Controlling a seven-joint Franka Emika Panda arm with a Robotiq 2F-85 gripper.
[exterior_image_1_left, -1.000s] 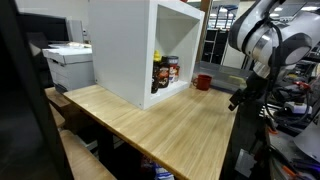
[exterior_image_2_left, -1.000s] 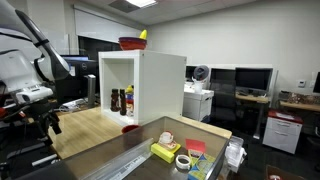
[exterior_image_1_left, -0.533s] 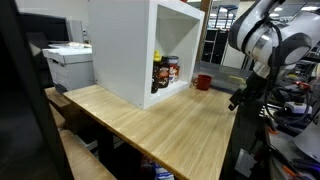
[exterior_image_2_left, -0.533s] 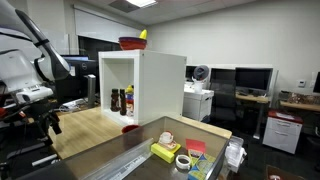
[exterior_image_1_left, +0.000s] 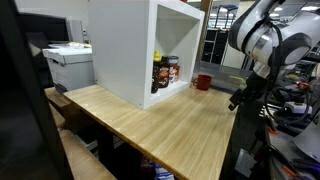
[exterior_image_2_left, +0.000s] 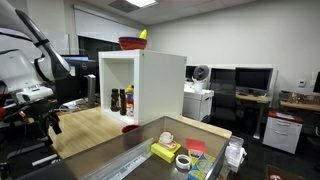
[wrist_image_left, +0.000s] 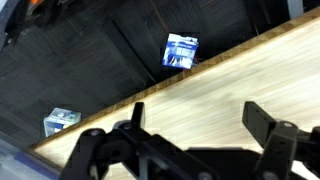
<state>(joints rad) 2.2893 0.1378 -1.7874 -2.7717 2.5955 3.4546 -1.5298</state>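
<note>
Where the worktop (exterior_image_1_left: 150, 125) bears it in an exterior view: white cabinet (exterior_image_1_left: 125, 45), bottles (exterior_image_1_left: 165, 72) inside; red cup (exterior_image_1_left: 203, 81) just beside its opening; my hand (exterior_image_1_left: 240, 99), released, empty, above the worktop's edge.

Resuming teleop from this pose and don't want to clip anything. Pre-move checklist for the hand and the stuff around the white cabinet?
1. The hand open and empty: ok, jaws wide apart, nothing between them.
2. Its clearance from the wooden table: cannot tell, it hangs close by the table's edge.
3. The bottles upright inside the white cabinet: ok.
4. The red cup upright on the table beside the cabinet: ok.
5. The red bowl seated on the cabinet's top: ok.
6. The blue packets on the floor beyond the table's edge, out of the way: ok.
</note>
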